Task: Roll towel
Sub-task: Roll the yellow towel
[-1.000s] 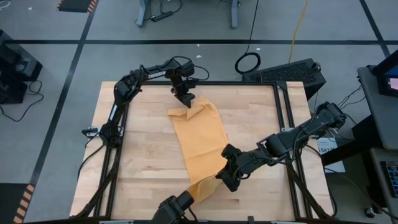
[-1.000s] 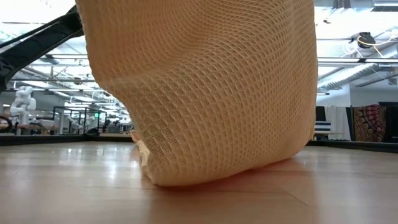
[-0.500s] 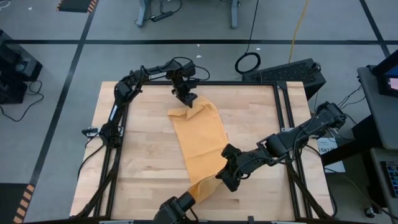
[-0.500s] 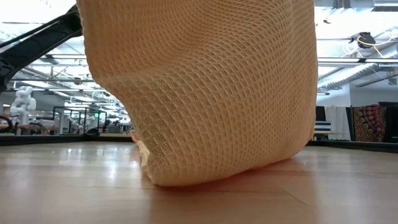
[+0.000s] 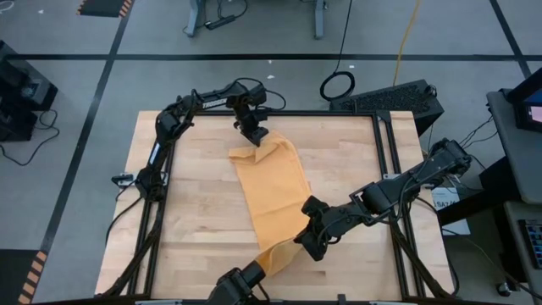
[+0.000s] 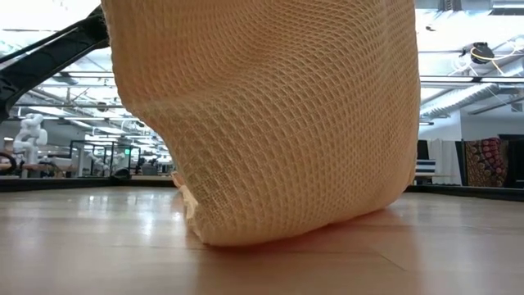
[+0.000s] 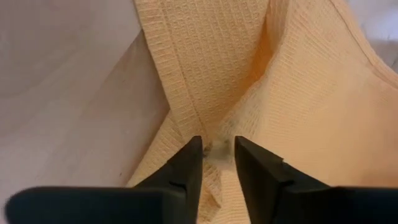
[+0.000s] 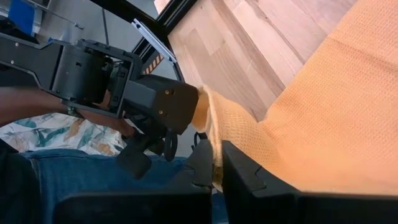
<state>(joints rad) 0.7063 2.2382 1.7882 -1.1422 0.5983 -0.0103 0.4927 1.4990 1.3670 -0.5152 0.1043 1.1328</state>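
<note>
The orange-yellow towel (image 5: 271, 191) lies slantwise on the wooden table, from its far end by my left gripper to its near end by my right gripper. My left gripper (image 5: 253, 137) slants down onto the far end, where the cloth is bunched and folded (image 7: 217, 93). My right gripper (image 5: 306, 243) is shut on the towel's near part and holds it raised. From there the cloth hangs down close before the low camera (image 6: 262, 123), its lower fold (image 6: 246, 233) resting on the table. My left gripper has a raised fold of the towel's far end (image 7: 219, 144) between its two fingertips, which stand close together on either side. The fingers slant down from the far side. The rest of the far end lies on the table. My right gripper pinches the towel's right edge near its near end (image 8: 214, 163) between its two fingers, coming in from the table's right and slanting down. The held cloth is lifted off the table and hangs slack below the fingers.
Another dark robot arm reaches in at the table's near edge, right by the hanging cloth. Black frame rails (image 5: 385, 161) run along the table's sides. A person's legs (image 8: 81, 168) show beyond the near edge. Bare wood (image 5: 186, 212) lies left of the towel.
</note>
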